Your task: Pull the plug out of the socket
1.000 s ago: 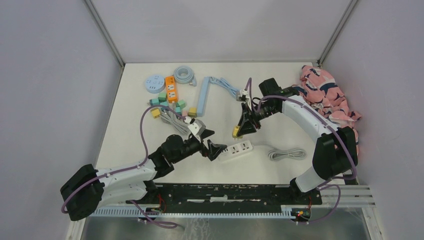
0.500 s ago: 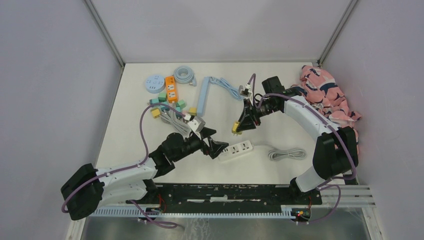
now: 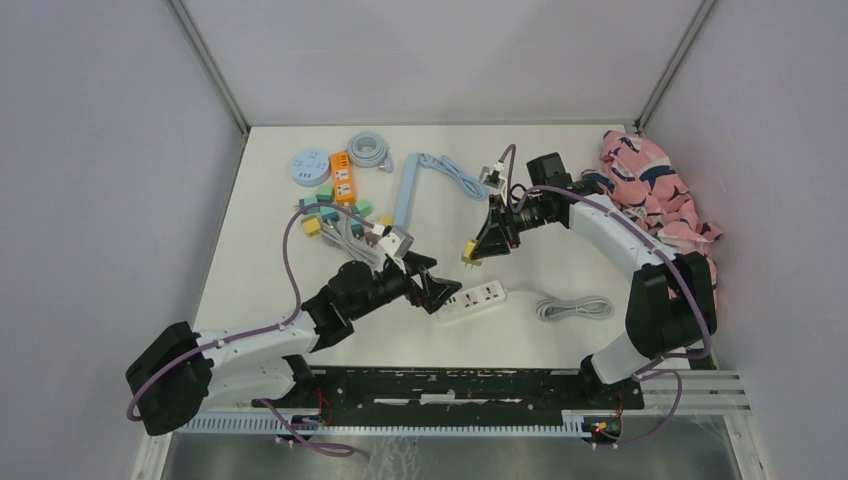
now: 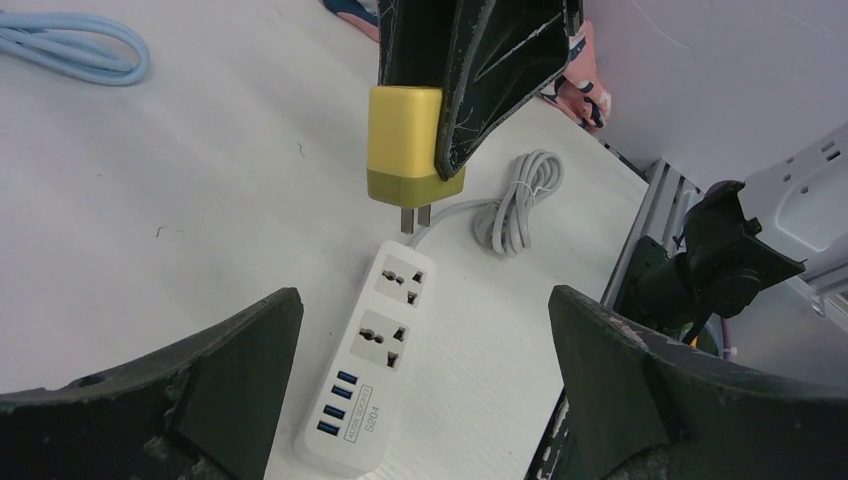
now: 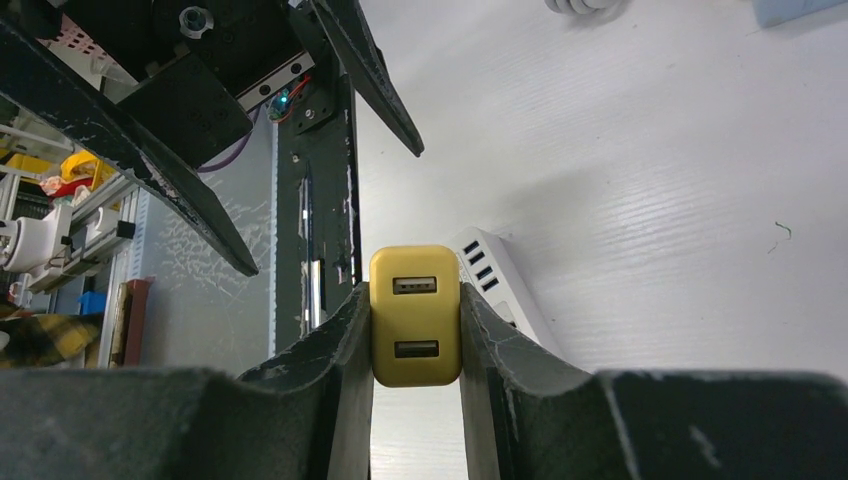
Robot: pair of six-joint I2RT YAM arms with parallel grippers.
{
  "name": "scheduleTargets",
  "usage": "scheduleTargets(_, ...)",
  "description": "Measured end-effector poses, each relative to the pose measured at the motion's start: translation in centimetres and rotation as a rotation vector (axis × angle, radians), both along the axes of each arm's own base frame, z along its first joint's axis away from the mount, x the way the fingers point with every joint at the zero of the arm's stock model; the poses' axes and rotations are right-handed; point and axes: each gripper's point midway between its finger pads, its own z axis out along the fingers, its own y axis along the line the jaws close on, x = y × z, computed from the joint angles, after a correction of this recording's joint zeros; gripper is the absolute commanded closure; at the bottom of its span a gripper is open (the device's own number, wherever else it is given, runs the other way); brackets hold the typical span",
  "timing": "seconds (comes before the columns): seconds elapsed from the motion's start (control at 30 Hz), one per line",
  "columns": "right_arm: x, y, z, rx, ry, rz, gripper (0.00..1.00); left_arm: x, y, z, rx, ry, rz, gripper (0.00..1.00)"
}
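My right gripper [image 3: 482, 243] is shut on a yellow two-port USB plug [image 3: 469, 253] and holds it in the air, prongs bare, well above the far end of a white power strip [image 3: 478, 297]. In the right wrist view the plug [image 5: 415, 315] sits clamped between the fingers [image 5: 335, 380], with the strip [image 5: 495, 275] behind it. My left gripper [image 3: 436, 281] is open beside the strip's left end. In the left wrist view its jaws stand wide on either side of the strip [image 4: 370, 360], not touching it, and the plug [image 4: 405, 145] hangs over the far socket.
The strip's grey cord coil [image 3: 575, 308] lies to its right. A light blue power strip [image 3: 405, 190], an orange strip [image 3: 342, 178], a round blue socket [image 3: 307, 167] and several coloured plugs [image 3: 335, 212] lie at the back left. A pink cloth [image 3: 660, 200] lies along the right edge.
The right gripper has carried the yellow plug a little back from the strip. The left gripper has barely moved, still open.
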Motion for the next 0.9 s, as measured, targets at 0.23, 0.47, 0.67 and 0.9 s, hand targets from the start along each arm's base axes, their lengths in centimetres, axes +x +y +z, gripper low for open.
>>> scheduleTargets(0.23,0.4,0.2,0.1,0.014,0.043,-0.030,0.93,0.3,-0.4,-0.1,0.006,0.013,0.000,0.01)
scheduleTargets(0.47,0.8,0.5,0.0,0.022,0.082,-0.056,0.93,1.4,-0.4,-1.1,0.037,0.060,0.058,0.01)
scheduleTargets(0.67,1.4,0.7,-1.0,0.010,0.152,-0.088,0.93,2.4,-0.5,-2.0,0.101,0.099,0.105,0.01)
scheduleTargets(0.9,2.6,1.1,-2.4,-0.023,0.274,-0.169,0.89,3.3,-0.9,-2.0,0.189,0.121,0.192,0.00)
